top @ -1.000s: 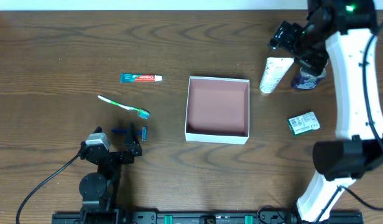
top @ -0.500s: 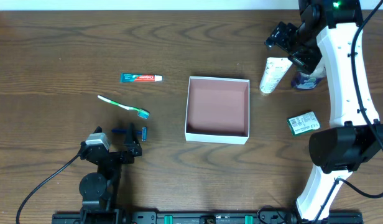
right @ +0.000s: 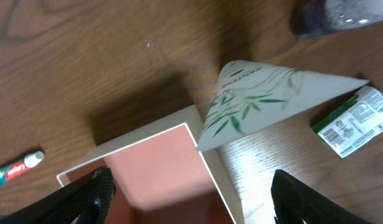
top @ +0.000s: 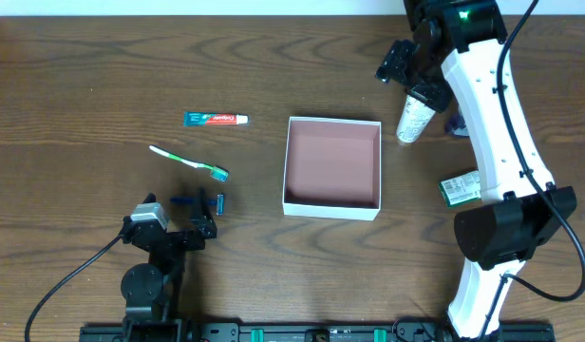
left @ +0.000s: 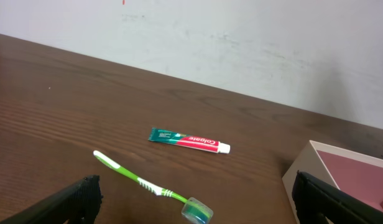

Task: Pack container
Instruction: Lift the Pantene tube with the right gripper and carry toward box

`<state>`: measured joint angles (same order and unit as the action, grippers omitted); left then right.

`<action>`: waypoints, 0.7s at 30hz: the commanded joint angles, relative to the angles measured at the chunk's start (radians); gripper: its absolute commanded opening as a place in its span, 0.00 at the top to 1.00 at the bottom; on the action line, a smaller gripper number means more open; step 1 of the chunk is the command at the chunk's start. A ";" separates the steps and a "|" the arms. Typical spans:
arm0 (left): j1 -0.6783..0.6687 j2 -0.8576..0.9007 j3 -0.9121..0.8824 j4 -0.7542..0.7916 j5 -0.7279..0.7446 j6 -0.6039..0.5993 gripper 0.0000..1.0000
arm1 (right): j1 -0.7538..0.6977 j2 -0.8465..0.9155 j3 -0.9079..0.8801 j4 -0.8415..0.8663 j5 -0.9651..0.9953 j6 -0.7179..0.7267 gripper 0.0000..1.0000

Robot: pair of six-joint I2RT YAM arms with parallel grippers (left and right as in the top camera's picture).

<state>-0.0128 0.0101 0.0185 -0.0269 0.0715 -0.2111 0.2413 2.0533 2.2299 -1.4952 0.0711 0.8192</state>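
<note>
Swung left over the white tube (top: 413,114), my right gripper (top: 395,63) gapes empty, probably re-aiming; left gripper (top: 202,202) idles, fingers apart.

On the table (top: 84,57) the container (top: 332,161) lies centrally, toothpaste (top: 216,119) and toothbrush (top: 189,162) well to its left, a tube (top: 413,119) beside its far right corner, a packet (top: 461,189) near its right.

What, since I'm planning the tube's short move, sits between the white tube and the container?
Nothing visible stands between them. The white tube lies right beside the container's far right corner.
</note>
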 commanded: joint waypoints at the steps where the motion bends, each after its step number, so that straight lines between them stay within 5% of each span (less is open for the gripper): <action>1: 0.006 -0.006 -0.014 -0.037 0.012 0.009 0.02 | -0.014 -0.005 0.006 0.002 0.050 0.068 0.18; 21: 0.006 -0.006 -0.014 -0.037 0.011 0.009 0.02 | -0.066 -0.005 -0.153 0.166 0.052 0.165 0.28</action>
<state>-0.0128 0.0101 0.0185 -0.0269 0.0715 -0.2111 0.1867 2.0533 2.0972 -1.3361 0.1093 0.9638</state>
